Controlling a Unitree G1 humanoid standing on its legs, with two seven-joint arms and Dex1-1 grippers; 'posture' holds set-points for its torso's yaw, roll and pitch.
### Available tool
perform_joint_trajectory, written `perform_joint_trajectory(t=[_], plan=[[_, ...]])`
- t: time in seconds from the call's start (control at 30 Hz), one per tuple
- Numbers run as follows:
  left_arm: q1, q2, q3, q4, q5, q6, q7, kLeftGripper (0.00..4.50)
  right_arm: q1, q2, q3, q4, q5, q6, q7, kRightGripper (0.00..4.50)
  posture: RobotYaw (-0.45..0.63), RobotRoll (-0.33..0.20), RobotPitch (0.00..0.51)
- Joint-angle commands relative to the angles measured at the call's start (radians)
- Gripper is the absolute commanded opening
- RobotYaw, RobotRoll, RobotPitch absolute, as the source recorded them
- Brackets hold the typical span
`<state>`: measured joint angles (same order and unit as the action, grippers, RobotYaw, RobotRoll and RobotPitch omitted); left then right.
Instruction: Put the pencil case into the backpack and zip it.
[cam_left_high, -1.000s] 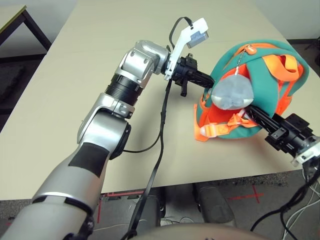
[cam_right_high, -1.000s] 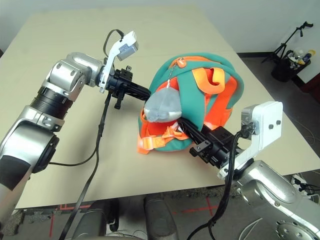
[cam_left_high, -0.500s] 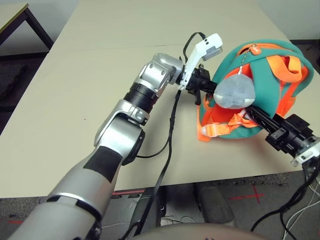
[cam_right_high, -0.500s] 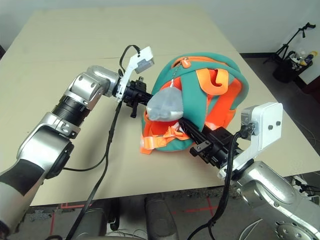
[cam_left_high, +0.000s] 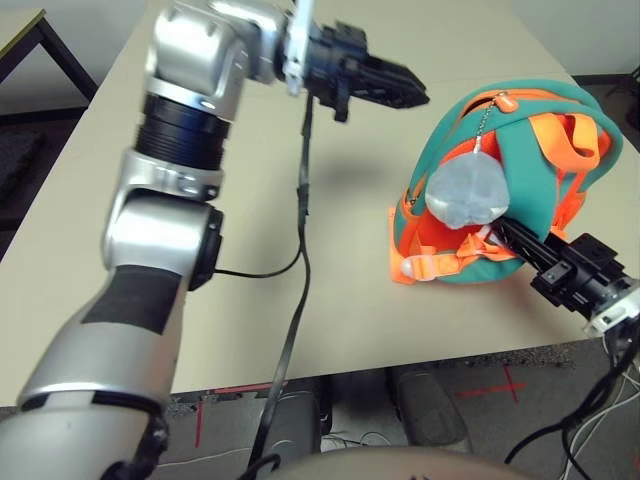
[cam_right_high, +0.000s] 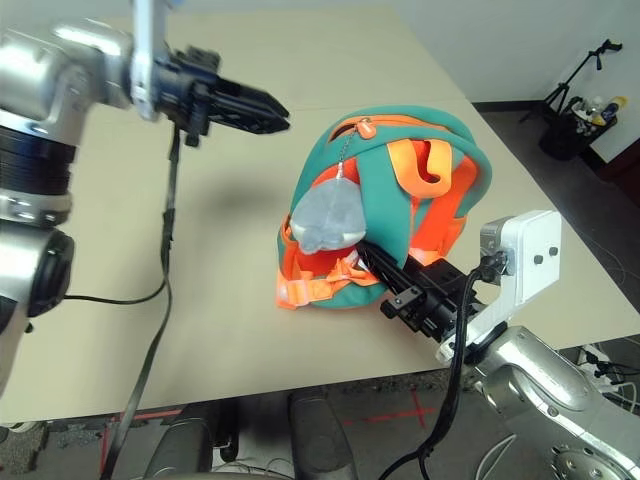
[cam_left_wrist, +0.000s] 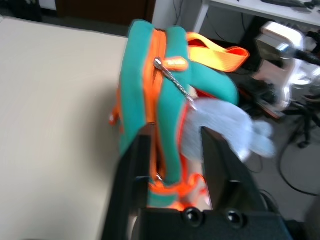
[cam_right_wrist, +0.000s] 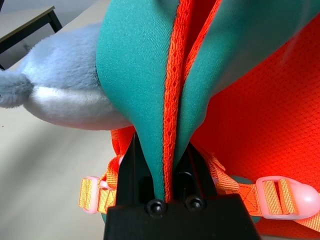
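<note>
The teal backpack (cam_left_high: 520, 140) with orange straps and trim stands on the table at the right. Its grey plush charm (cam_left_high: 465, 192) hangs on a chain from the orange zipper pull (cam_left_wrist: 172, 62). My right gripper (cam_right_wrist: 165, 150) is shut on the backpack's teal edge with orange trim, low on its near side, below the charm. My left gripper (cam_left_high: 412, 96) hovers open above the table, to the left of the backpack's top. Its fingers (cam_left_wrist: 135, 165) point at the backpack with nothing between them. The white pencil case is out of view.
A black cable (cam_left_high: 300, 230) hangs from my left arm across the beige table (cam_left_high: 250, 300). A dark side table (cam_left_high: 30, 35) stands at the far left. A tripod and clutter (cam_right_high: 590, 100) are on the floor at the right.
My left arm has risen and drawn back from the backpack's left side by the charm to a spot above the table. The backpack and my right gripper have stayed put.
</note>
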<state>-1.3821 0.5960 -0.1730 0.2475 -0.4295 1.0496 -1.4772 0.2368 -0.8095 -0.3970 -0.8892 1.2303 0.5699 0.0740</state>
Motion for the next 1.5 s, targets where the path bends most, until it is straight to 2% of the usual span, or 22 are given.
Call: perform_joint_trajectory(t=[0.03,0.13,0.3,0.43,0.57,0.77,0.97,1.03,1.3,1.5], plan=[[0.015,0.045,-0.035,-0.140,-0.057,0.065,-0.017,3.46,0.002,0.005,-0.002,0.014,-0.015,0.007,0.018,0.23,-0.22,0.000,0.164],[0.045,0.032,-0.048,-0.220,-0.073,0.058,0.023,4.48,-0.008,0.010,0.007,0.024,-0.024,0.009,0.028,0.23,-0.21,0.000,0.163],[0.097,-0.024,-0.031,-0.270,-0.096,0.027,0.101,4.50,-0.035,0.022,0.029,0.036,-0.037,0.015,0.026,0.23,-0.23,0.000,0.163],[0.094,-0.026,-0.019,-0.223,-0.117,-0.028,0.084,4.50,-0.054,0.035,0.042,0.049,-0.044,0.018,0.024,0.23,-0.22,0.000,0.165],[0.113,-0.019,-0.062,-0.140,-0.016,-0.221,0.108,4.50,-0.073,0.045,0.057,0.056,-0.056,0.022,0.026,0.23,-0.23,0.000,0.165],[0.236,-0.003,-0.089,-0.206,0.079,-0.464,0.115,4.50,-0.082,0.058,0.059,0.074,-0.079,0.029,0.040,0.23,-0.23,0.000,0.173],[0.306,-0.007,-0.056,-0.273,0.097,-0.561,0.164,4.50,-0.078,0.063,0.054,0.087,-0.088,0.032,0.057,0.23,-0.21,0.000,0.177],[0.325,-0.022,-0.049,-0.293,0.107,-0.638,0.181,4.50,-0.080,0.063,0.054,0.095,-0.090,0.033,0.065,0.23,-0.20,0.000,0.177],[0.394,-0.012,-0.083,-0.318,0.160,-0.821,0.160,4.50,-0.096,0.069,0.059,0.115,-0.102,0.037,0.088,0.23,-0.19,0.000,0.173],[0.412,-0.045,-0.101,-0.303,0.194,-0.926,0.171,4.50,-0.105,0.079,0.068,0.122,-0.114,0.038,0.097,0.23,-0.20,0.000,0.168]])
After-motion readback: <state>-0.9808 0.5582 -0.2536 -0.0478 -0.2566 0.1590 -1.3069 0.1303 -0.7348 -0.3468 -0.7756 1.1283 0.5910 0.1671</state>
